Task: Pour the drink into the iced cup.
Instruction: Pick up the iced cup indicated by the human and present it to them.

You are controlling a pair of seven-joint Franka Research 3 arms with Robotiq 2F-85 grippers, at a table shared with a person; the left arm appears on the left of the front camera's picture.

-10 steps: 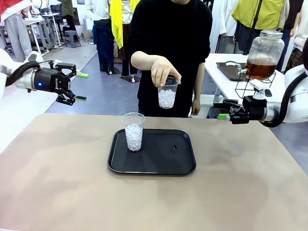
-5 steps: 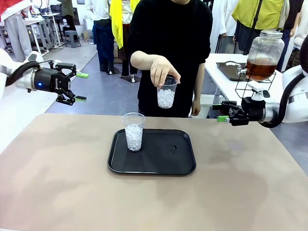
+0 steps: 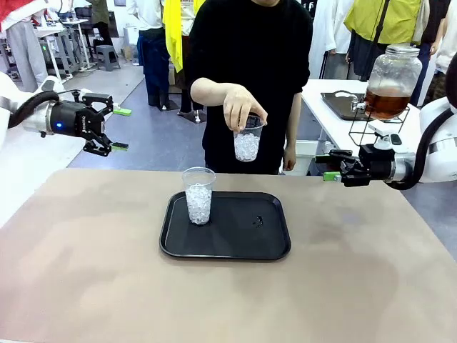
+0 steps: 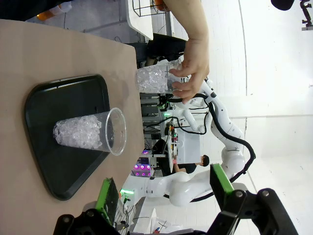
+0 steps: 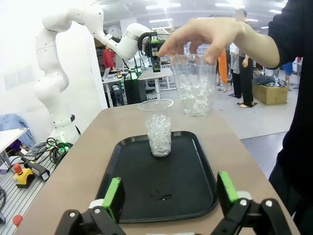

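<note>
A clear iced cup stands upright at the left of the black tray. Above the tray's far edge, a person's hand holds a second iced cup by its rim. The drink is amber liquid low in a lidded glass jar on a wire stand at the back right. My left gripper hangs open and holds nothing, off the table's far left corner. My right gripper is open at the far right edge and also holds nothing. Its wrist view has the tray cup and the held cup ahead of its open gripper.
The jar's stand sits on a white side table with a dark tray, beyond the right arm. A small dark speck lies on the black tray. The tan tabletop is bare around the tray. People stand in the background.
The person's hand with the cup has shifted very slightly left. Both arms have stayed where they were.
</note>
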